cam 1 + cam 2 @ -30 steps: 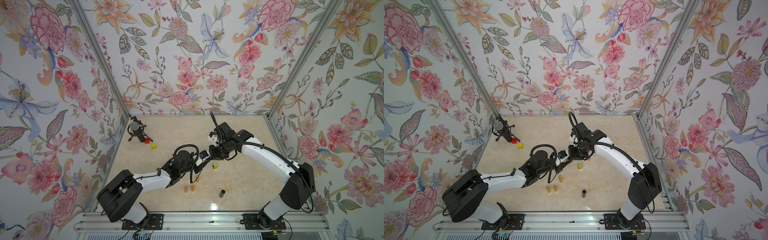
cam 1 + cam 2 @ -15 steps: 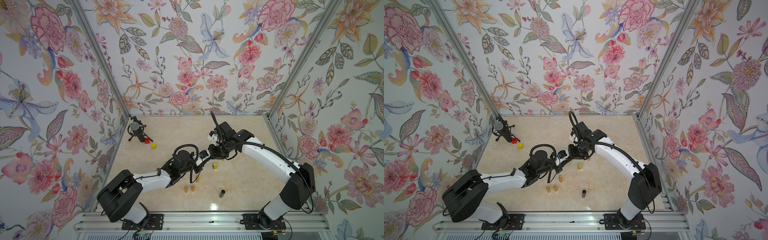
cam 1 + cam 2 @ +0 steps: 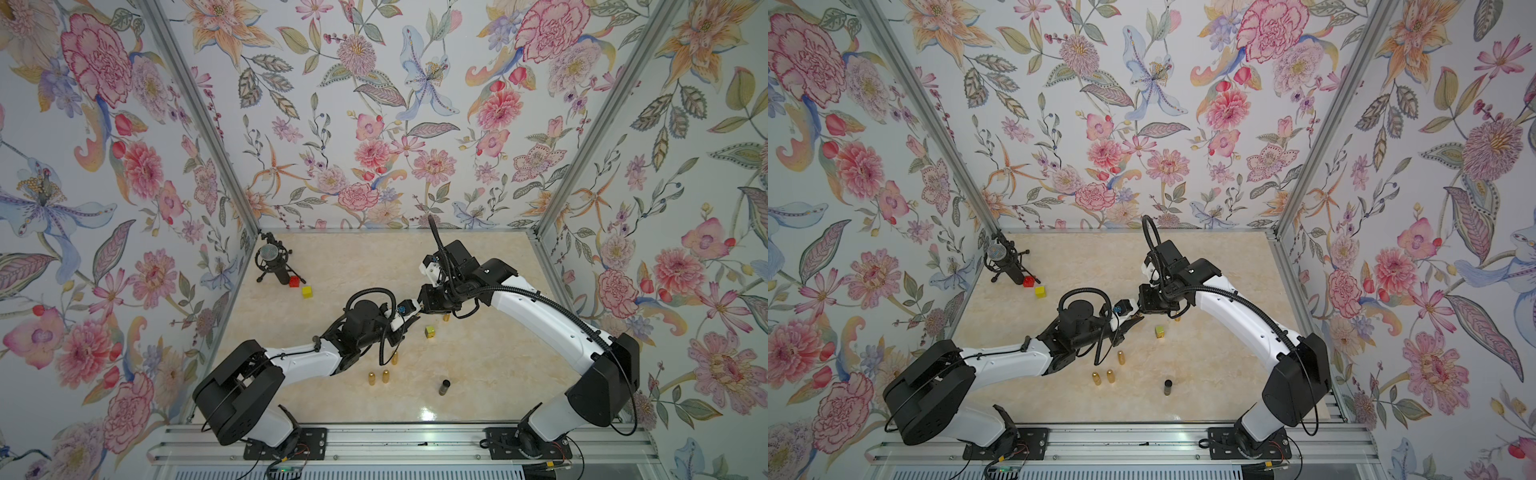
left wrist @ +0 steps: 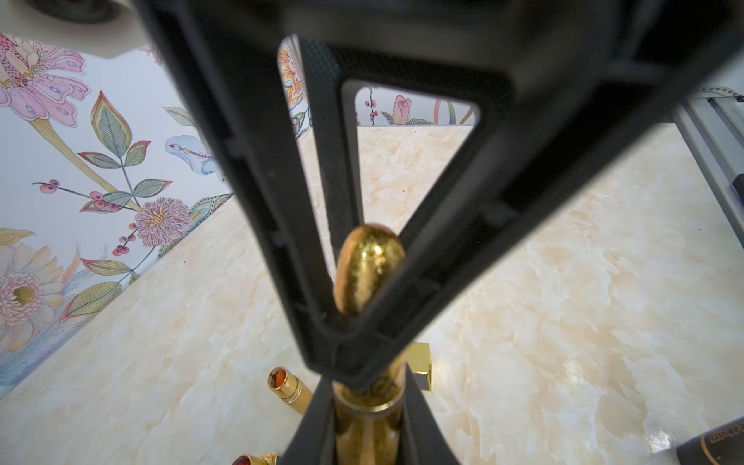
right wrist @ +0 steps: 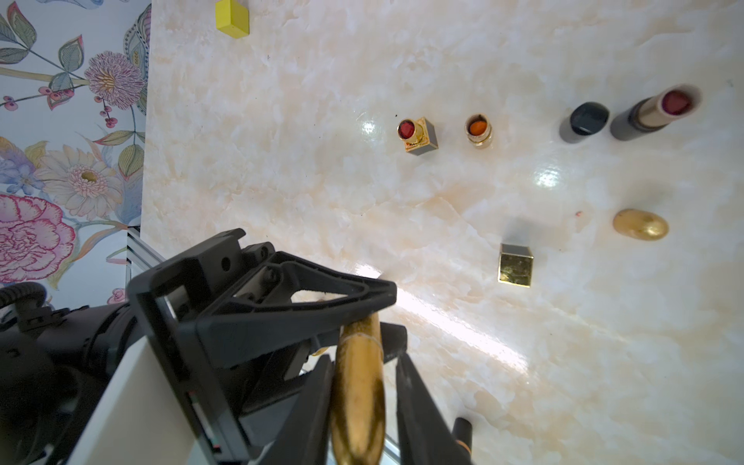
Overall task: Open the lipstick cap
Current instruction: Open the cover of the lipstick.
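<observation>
Gold bullet-shaped lipstick: up in the air over the middle of the cream marble-look table, pinched between the two arms, lying roughly level. Reads as one piece, so the cap's on as far as I can tell.
Left gripper: clamped on one end of the tube, black fingers snug on both sides, thin seam ring right at the tips.
Right gripper: closed around the other, rounded end. From the left wrist camera its fingers make a V with the gold dome sitting inside.
Top views: the two arms meet tip to tip mid-table. The lipstick itself is buried between them, can't really make it out there.
Loose caps: square gold cap standing by itself, and a gold egg-shaped cap standing upright near it.
Opened ones: square gold-and-black lipstick with a red tip, round gold lipstick with an orange tip just beside it, then a black round cap right next to a dark tube with a deep-red tip.
Back corner, left arm's side: black microphone on a little tripod, red block and yellow block near its feet.
</observation>
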Motion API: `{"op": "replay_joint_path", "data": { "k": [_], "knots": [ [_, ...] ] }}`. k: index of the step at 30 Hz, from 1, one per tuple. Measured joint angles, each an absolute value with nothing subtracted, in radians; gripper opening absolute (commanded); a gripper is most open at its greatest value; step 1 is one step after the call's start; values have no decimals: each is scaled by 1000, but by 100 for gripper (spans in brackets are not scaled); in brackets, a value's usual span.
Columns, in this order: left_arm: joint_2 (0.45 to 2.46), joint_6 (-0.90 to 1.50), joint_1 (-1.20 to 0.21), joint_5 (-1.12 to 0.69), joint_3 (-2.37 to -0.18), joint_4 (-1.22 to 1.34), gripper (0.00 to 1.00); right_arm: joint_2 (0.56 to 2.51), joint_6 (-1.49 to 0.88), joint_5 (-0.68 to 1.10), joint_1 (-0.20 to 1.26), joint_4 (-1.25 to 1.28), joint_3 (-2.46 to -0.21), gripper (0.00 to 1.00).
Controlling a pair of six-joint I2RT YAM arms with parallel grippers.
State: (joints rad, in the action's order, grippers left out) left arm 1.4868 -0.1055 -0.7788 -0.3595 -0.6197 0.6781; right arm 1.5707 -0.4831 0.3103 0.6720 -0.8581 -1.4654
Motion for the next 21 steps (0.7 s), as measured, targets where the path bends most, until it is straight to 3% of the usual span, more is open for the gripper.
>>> {"op": "replay_joint_path", "data": {
  "k": [2, 21],
  "knots": [
    [1487, -105, -779, -360, -620, 677, 2, 1571, -486, 311, 673, -858, -1465, 16],
    [1468, -97, -770, -343, -593, 717, 0, 1567, -487, 346, 658, -844, -1474, 11]
  ]
}}
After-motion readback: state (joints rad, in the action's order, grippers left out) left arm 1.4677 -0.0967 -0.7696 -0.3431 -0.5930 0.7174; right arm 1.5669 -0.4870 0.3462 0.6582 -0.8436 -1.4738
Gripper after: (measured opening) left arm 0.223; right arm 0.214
